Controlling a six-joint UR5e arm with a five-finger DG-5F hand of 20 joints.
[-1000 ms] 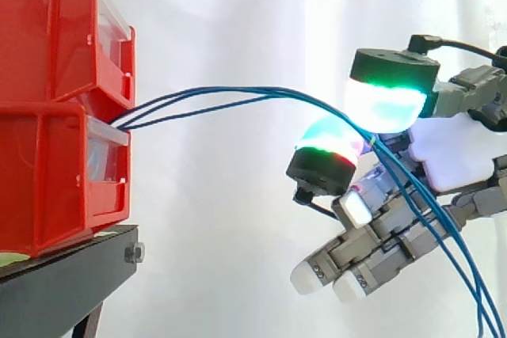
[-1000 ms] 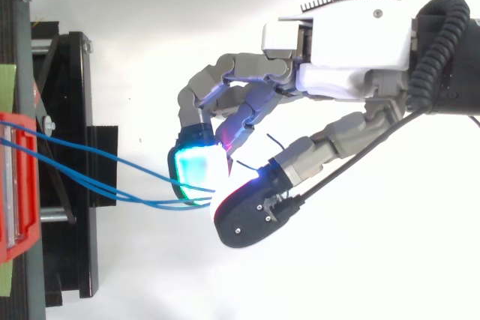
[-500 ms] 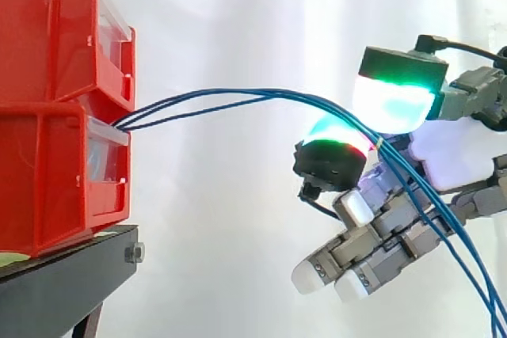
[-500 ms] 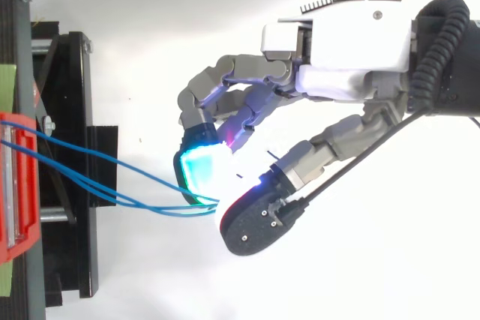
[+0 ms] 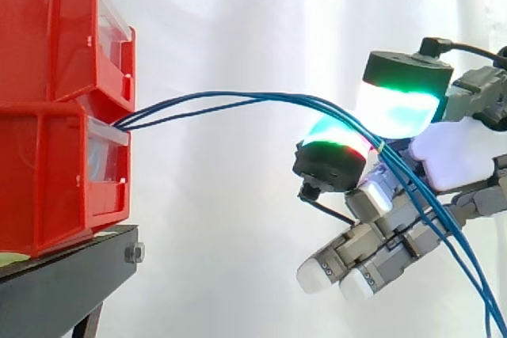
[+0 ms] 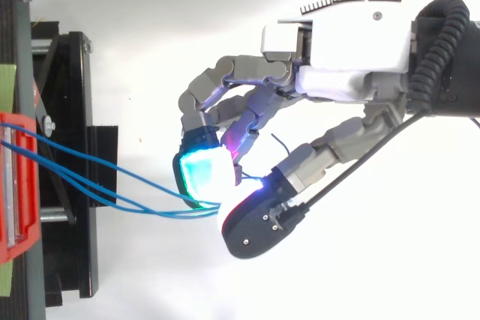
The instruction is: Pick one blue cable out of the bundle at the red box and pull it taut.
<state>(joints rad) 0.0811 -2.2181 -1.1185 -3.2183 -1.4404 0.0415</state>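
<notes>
1. Compared with a second ago, you see the hand [image 6: 352, 58] sitting at the same distance from the red bins [image 5: 47, 156]. Its cyan finger pad [image 6: 202, 176] and thumb pad [image 6: 255, 222] have both moved slightly away from them.
2. In the top view the blue cables [image 5: 261, 96] now dip slightly more on their way to the fingertips than they did before.
3. The side view shows you the cables leaving the gap between the two stacked bins and arching over to the hand. There they pass between the two glowing pads and drop away below the palm. The top view shows you something else: the strands are spread apart at the bins and converge at the fingertips.
4. The hand is closed to a narrow pinch, finger pad against thumb pad, with the cables caught between them. Several strands run through together. The other fingers are curled under the palm and hold nothing.
5. The cables hang in a loose curve, not taut. The bins stand on a black stand [image 5: 71, 275], well beyond the fingertips.
</notes>
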